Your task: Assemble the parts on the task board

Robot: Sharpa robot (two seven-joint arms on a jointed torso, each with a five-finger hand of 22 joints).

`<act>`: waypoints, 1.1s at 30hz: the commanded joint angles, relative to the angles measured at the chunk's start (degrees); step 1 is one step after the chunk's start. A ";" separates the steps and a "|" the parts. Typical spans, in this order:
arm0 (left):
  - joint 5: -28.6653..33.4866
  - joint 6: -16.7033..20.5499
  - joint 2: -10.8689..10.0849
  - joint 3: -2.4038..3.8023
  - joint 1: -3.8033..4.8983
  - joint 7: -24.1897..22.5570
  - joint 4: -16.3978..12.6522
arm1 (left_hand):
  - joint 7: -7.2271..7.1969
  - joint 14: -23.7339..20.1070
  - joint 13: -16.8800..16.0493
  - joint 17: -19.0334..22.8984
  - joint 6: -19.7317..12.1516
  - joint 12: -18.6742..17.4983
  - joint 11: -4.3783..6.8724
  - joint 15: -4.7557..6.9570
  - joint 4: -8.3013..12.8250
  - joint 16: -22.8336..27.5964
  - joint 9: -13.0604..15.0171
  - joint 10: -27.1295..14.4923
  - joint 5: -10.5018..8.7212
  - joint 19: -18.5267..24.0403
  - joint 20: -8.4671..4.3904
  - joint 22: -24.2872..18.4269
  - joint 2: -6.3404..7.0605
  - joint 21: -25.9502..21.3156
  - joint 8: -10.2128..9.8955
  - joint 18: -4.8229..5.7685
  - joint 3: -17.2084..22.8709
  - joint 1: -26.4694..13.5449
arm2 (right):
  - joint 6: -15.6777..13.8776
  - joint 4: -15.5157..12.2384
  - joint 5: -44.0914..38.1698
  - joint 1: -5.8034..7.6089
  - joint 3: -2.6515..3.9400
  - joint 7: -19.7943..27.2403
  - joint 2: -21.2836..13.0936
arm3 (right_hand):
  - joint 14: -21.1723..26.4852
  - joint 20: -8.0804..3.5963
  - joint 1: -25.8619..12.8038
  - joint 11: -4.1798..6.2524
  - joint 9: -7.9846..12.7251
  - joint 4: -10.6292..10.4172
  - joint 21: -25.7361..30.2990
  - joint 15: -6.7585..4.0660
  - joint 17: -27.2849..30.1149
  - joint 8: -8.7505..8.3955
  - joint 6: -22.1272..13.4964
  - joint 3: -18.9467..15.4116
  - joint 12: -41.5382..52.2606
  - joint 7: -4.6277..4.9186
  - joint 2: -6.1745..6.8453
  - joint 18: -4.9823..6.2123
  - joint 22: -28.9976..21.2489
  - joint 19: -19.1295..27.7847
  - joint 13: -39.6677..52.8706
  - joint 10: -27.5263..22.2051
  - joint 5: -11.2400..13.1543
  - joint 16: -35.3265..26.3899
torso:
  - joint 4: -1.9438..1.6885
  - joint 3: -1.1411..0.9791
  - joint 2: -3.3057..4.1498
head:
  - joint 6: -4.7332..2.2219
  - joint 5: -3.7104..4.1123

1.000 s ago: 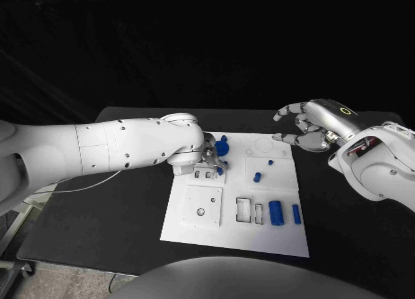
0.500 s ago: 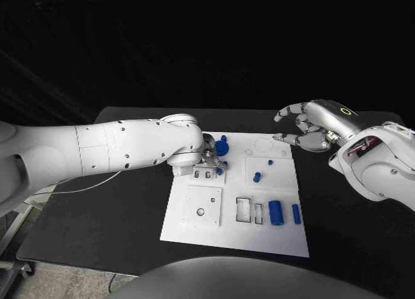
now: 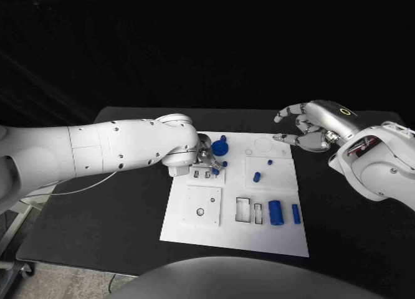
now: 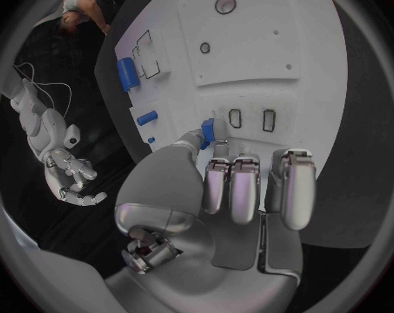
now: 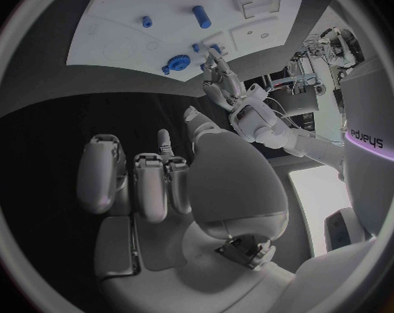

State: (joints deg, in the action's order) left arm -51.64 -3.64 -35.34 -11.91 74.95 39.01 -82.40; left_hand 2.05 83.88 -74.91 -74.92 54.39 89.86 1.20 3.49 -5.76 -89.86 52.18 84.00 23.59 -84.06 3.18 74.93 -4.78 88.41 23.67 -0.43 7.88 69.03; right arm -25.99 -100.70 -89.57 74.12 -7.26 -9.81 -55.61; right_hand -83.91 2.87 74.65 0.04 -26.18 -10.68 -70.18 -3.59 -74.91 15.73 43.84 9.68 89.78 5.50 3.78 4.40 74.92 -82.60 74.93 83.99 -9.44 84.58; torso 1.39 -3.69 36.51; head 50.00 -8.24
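I'm pinching a small blue peg [image 4: 207, 130] w/ my left hand [image 3: 205, 160] at the board's [image 3: 194, 230] 11 o'clock. My right hand [image 3: 306, 129] is hanging half-curled, empty. Most pieces are lying loose.

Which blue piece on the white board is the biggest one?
The fat blue cylinder lying near the board's front right corner. It is thicker and longer than the thin blue stick beside it and the small pieces farther back.
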 commanded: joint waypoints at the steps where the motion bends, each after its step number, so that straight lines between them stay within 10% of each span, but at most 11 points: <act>1: 0.42 -0.30 -0.48 -0.14 -0.24 -0.27 -0.41 | -0.07 6.12 -15.09 -15.08 0.78 0.14 0.21 0.20 0.52 -0.14 0.46 6.00 0.09 -3.24 -0.34 13.00 0.73 -0.33 -0.45 -0.38 1.74 -0.20 | 0.93 0.06 0.38 -0.03 0.01 -0.39 -0.10 | -4.19 0.03 0.51 -0.26 0.05 0.02 0.32 0.22 -9.58 0.16 0.35 0.38 0.22 0.05 -0.26 -0.16 9.24 -0.04 15.07 6.01 -0.14 -0.38 | -0.03 0.00 -0.01 | 0.00 0.14; 33: -2.18 0.51 -4.30 -0.26 -0.43 -0.59 -3.21 | 0.22 6.12 -15.09 -15.08 1.33 0.14 0.00 0.05 2.07 -0.14 3.25 6.00 -0.27 -2.96 -0.22 12.86 3.28 -0.65 -2.54 -0.48 9.92 -4.00 | 1.67 0.46 1.42 -0.26 -0.04 -0.16 0.18 | -4.10 0.04 0.65 -0.30 0.17 0.06 0.85 0.24 -9.32 0.14 0.44 0.50 0.22 0.10 -0.47 -0.05 9.11 0.15 15.07 6.01 -0.22 -0.65 | -0.02 -0.11 -0.04 | 0.00 -0.84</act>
State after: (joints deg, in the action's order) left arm -52.73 -3.39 -39.63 -12.17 74.65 38.94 -85.43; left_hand 2.77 83.88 -74.90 -74.91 55.12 89.86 1.20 3.49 -3.98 -89.86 55.38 84.00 23.39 -84.06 3.18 74.91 -1.46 88.01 21.40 -0.43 17.37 65.45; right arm -24.92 -100.28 -88.17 73.89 -7.30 -9.93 -55.44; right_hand -83.91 2.87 74.96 0.04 -26.10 -10.52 -69.68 -3.60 -74.90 15.73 43.84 9.84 89.78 5.50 3.47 4.40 74.95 -82.60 74.93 83.99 -9.45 84.26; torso 1.39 -3.81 36.46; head 50.00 -9.13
